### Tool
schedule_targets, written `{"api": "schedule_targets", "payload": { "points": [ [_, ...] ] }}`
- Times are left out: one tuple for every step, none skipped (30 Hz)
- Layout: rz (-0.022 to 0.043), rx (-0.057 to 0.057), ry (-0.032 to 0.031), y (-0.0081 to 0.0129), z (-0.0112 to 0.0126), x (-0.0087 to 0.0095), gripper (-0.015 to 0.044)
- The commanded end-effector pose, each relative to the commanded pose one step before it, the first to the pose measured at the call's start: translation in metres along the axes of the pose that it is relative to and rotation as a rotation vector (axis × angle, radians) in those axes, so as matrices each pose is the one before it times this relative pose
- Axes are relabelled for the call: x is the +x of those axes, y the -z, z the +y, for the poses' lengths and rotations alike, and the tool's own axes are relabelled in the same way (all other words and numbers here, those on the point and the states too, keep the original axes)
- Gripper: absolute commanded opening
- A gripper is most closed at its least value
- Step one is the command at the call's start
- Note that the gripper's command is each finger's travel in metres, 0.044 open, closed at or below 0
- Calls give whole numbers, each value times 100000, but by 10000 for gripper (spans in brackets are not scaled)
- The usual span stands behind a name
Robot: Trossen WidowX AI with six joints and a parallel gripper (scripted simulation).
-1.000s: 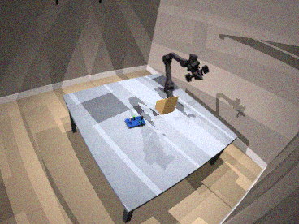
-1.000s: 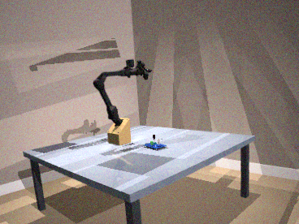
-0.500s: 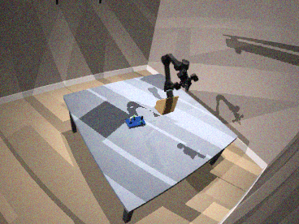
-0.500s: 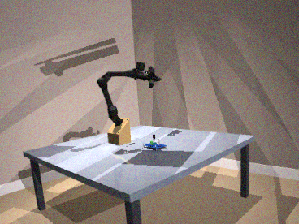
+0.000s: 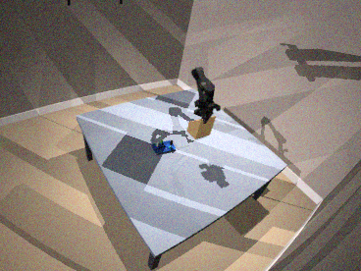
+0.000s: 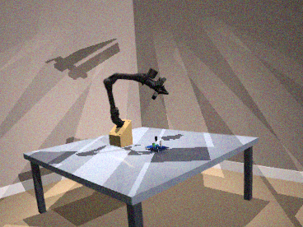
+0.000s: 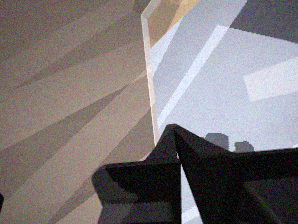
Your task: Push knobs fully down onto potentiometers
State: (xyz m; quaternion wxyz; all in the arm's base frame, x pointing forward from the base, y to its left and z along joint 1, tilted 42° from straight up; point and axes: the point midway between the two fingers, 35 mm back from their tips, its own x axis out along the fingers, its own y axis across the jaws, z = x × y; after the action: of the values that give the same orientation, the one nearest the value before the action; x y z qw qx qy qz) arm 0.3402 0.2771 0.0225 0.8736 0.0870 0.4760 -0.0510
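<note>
The gripper (image 6: 155, 97) hangs high above the worktop (image 6: 193, 164) with its fingers pressed together and holding nothing, a stance that probably suits pressing a knob down with closed tips rather than grasping it. The blue circuit board (image 5: 164, 146) stands on the worktop at about 8 o'clock from the tan arm pedestal (image 5: 200, 129) in the top view, well below the gripper. At least 1 pale knob (image 6: 156, 140) rises from the board, apparently unpushed.

Bare test rm: lone table (image 6: 173, 181), plain walls, wood floor.
</note>
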Motion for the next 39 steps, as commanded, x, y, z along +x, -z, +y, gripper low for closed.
{"api": "schedule_targets", "payload": {
  "points": [
    [550,8295,9567,-1133,-2655,1325,0],
    [294,2172,2626,-318,-728,411,0],
    [281,2168,2624,-325,-719,414,0],
    [269,2161,2620,-331,-709,416,0],
    [257,2154,2617,-336,-700,419,0],
    [245,2146,2613,-341,-690,421,0],
    [233,2138,2609,-346,-680,424,0],
    [222,2129,2605,-351,-669,426,0],
    [210,2119,2601,-356,-659,429,0],
    [204,2160,2680,-367,-658,453,0],
    [192,2156,2685,-373,-650,457,0],
    [181,2144,2681,-377,-639,460,0],
    [169,2131,2677,-380,-628,462,0],
    [158,2118,2672,-384,-617,464,0],
    [146,2104,2668,-387,-606,467,0],
    [135,2089,2663,-390,-595,469,0],
    [124,2074,2658,-393,-585,471,0],
    [113,2058,2653,-396,-574,473,0],
    [102,2047,2656,-399,-564,476,0],
    [91,2029,2651,-401,-553,478,0],
    [80,2012,2646,-403,-542,480,0],
    [69,1993,2641,-404,-532,481,0],
    [39,1938,2640,-400,-518,478,0],
    [17,1896,2636,-398,-506,477,0],
    [3,1871,2630,-398,-495,478,0],
    [-8,1843,2614,-398,-483,478,0],
    [-19,1843,2639,-403,-478,485,0],
    [-30,1820,2632,-403,-467,487,0],
    [-41,1797,2625,-403,-456,488,0],
    [-52,1773,2617,-403,-446,489,0],
    [-64,1749,2610,-403,-435,490,0],
    [-75,1725,2602,-403,-425,492,0],
    [-85,1684,2570,-398,-410,488,0],
    [-73,1291,1990,-309,-310,381,0],
    [-47,768,1194,-186,-182,230,0],
    [-16,255,397,-62,-60,77,0],
    [0,0,0,0,0,0,0],
    [0,0,0,0,0,0,0],
    [7,0,-6,0,7,251,0]
  ]
}}
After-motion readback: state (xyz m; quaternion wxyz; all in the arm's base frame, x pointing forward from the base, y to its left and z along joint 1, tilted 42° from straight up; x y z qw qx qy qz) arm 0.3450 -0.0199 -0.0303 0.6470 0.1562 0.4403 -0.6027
